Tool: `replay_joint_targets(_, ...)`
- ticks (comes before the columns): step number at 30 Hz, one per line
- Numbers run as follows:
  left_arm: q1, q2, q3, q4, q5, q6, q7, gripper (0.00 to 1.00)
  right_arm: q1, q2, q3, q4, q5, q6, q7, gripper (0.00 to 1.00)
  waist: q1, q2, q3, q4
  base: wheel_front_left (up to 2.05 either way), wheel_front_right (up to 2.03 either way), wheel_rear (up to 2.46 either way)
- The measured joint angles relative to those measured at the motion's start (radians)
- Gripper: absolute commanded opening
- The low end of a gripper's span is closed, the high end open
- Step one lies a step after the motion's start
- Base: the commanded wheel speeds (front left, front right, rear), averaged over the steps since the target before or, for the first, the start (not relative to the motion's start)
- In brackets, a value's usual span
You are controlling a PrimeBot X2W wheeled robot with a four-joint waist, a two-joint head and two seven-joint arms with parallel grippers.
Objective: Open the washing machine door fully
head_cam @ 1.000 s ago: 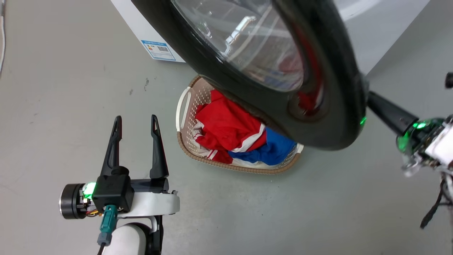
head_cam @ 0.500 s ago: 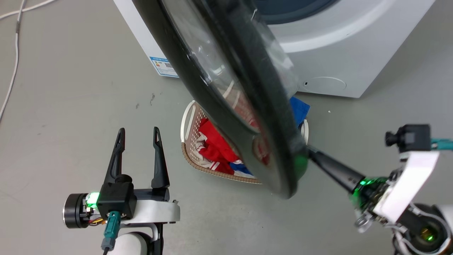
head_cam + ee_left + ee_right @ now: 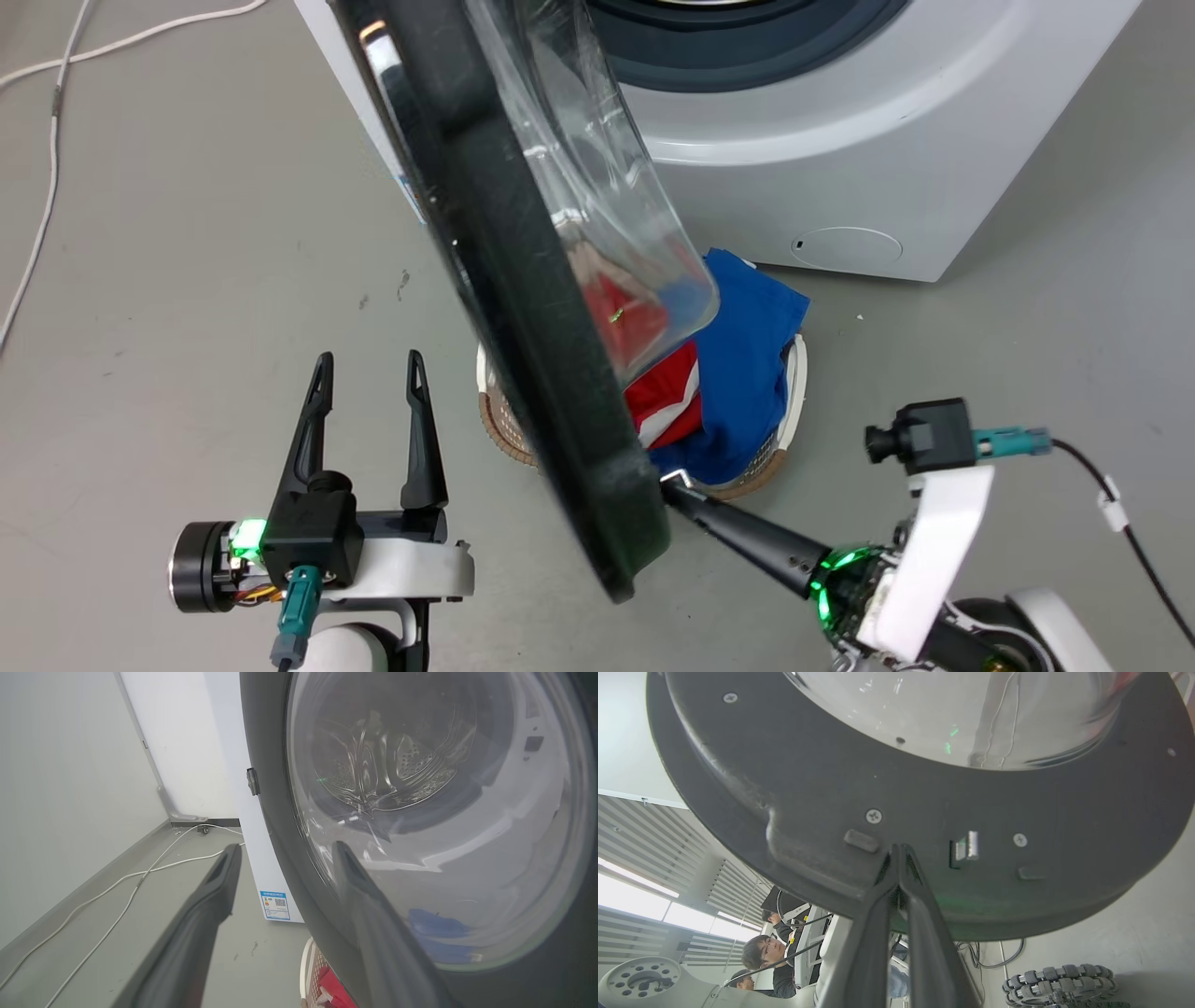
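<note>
1. Head view, far L: white cable lies on the grey floor, well apart from the work.
2. L gripper: fingers spread, empty, low on the outer side of the door. It sits where the door would swing, so I'd pull it clear first.
3. Washing machine door: swung out from the white machine, edge-on to the head cam, glass bowl facing R. By my read approx. halfway, not fully open. To finish well, R gripper should push along the hinge arc, slow, so the tips don't skid off the rim.
4. Basket: on the floor under the door's lower edge, just before the machine. Holds a red/white garment and a blue garment; the blue one drapes over the rim, machine side.
5. R gripper: fingers pinched together, nothing between them, tips pressed to the door's inner rim beside the latch.
</note>
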Motion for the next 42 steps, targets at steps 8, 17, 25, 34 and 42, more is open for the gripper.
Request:
replay_joint_targets(8,0.005,0.0,-0.002,0.009,0.002,-0.003,0.0,1.0,-0.003,0.003,0.065,0.042,0.0,0.0,-0.036,0.0,0.0,0.0,-0.018,0.006,0.0,0.0,0.0)
replay_joint_targets(17,0.04,0.0,0.004,0.023,0.009,-0.009,0.0,1.0,0.006,-0.02,0.045,0.045,0.009,0.0,-0.148,0.0,0.0,0.0,-0.075,-0.003,0.0,0.0,0.0)
replay_joint_targets(25,0.08,0.008,0.012,0.028,0.016,-0.02,0.0,1.0,0.024,-0.072,-0.039,0.012,-0.158,0.0,-0.464,1.0,0.0,0.0,-0.149,-0.026,0.0,0.0,0.0)
replay_joint_targets(34,0.131,0.02,0.021,0.028,0.018,-0.022,0.0,1.0,0.046,-0.127,-0.12,0.101,-0.62,0.0,-0.849,1.0,0.0,0.0,-0.226,-0.053,0.0,0.0,0.0)
replay_joint_targets(42,0.15,0.025,0.023,0.023,0.02,-0.024,0.0,1.0,0.133,0.033,-0.346,-0.004,-1.108,0.002,-0.852,1.0,0.0,0.0,-0.256,-0.067,0.0,0.0,0.0)
